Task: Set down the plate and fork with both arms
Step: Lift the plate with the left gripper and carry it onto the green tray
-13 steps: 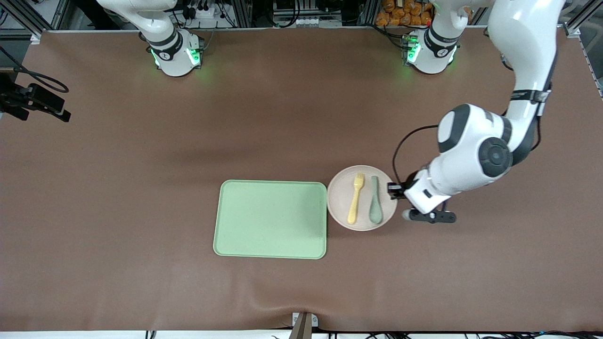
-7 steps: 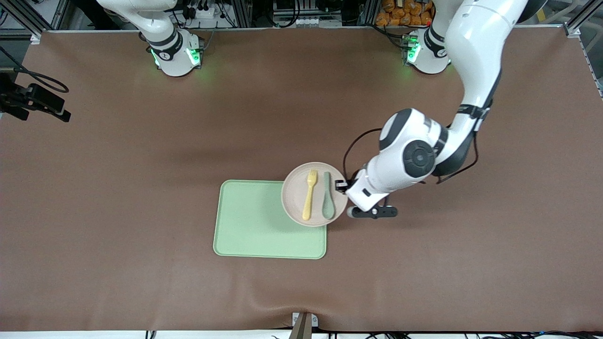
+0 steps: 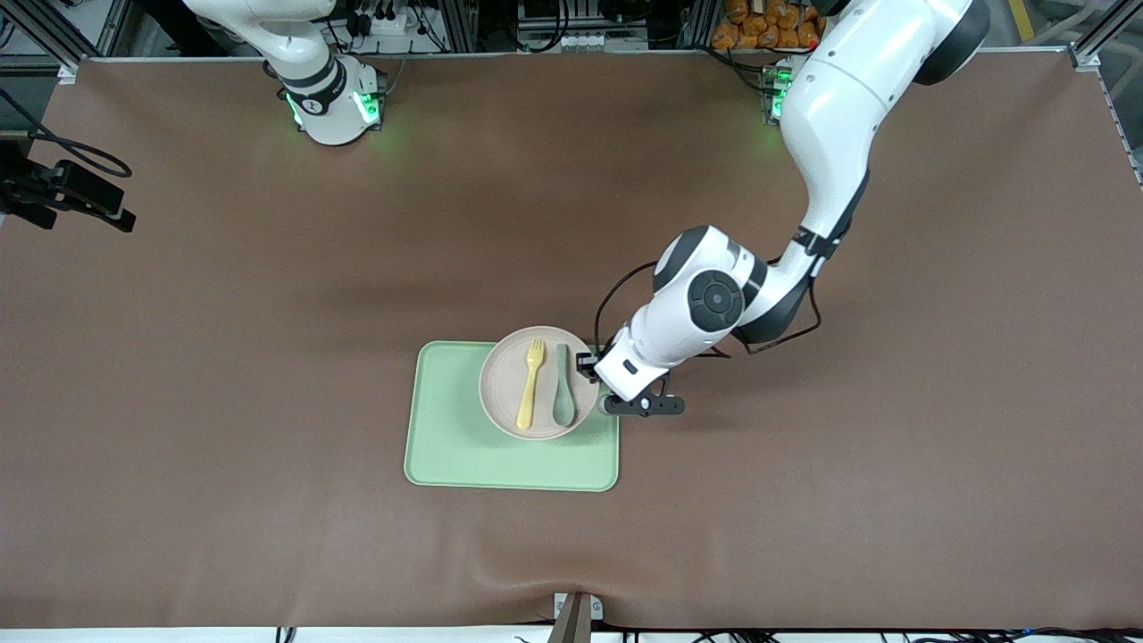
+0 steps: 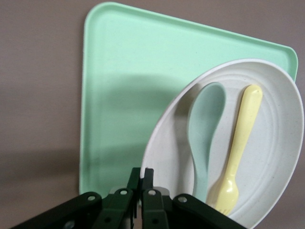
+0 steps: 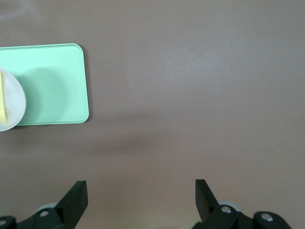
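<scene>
We grip the plate (image 3: 505,391) rim in the clenched left gripper (image 4: 141,183), carrying fork (image 3: 530,395) and spoon (image 3: 563,396) over the tray (image 3: 455,446), while the right gripper (image 5: 141,198) waits released

The plate (image 3: 539,382) is round, shallow and pale beige-pink, with a low rim. It hangs over the part of the light-green tray (image 3: 464,438) toward the left arm's end of the worktop, pinched at its rim by the closed left end effector (image 4: 141,183). In the left wrist view it looks tilted, with its shadow cast on the tray beneath.

The fork (image 3: 530,395) is small, yellow and plastic. It lies flat in the plate, tines pointing away from the front camera, just beside a grey-green spoon (image 3: 563,386) and parallel to it.
</scene>
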`<action>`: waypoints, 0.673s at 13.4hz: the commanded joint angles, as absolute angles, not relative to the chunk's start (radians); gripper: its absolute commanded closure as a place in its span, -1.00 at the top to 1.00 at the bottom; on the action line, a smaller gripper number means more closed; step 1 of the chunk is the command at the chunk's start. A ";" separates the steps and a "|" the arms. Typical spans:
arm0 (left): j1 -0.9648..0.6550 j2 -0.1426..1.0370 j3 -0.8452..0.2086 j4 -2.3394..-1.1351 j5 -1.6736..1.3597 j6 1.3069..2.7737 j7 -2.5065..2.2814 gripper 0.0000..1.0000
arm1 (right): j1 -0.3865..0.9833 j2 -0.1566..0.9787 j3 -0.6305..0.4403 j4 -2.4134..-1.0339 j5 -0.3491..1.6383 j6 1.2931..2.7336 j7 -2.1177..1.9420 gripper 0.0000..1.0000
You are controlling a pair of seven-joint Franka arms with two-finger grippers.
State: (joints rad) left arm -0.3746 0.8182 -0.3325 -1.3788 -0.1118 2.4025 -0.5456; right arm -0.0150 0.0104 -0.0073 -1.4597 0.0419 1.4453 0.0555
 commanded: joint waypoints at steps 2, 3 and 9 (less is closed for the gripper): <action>-0.403 0.870 -0.318 -1.332 -0.126 2.427 -0.549 -1.00 | -0.012 0.014 -0.014 -1.453 0.051 1.447 0.061 1.00; -0.403 0.880 -0.318 -1.330 -0.126 2.442 -0.542 -1.00 | -0.015 0.029 -0.014 -1.450 0.052 1.447 0.055 1.00; -0.405 0.931 -0.307 -1.325 -0.123 2.473 -0.505 -1.00 | -0.012 0.078 -0.014 -1.443 0.054 1.497 0.048 1.00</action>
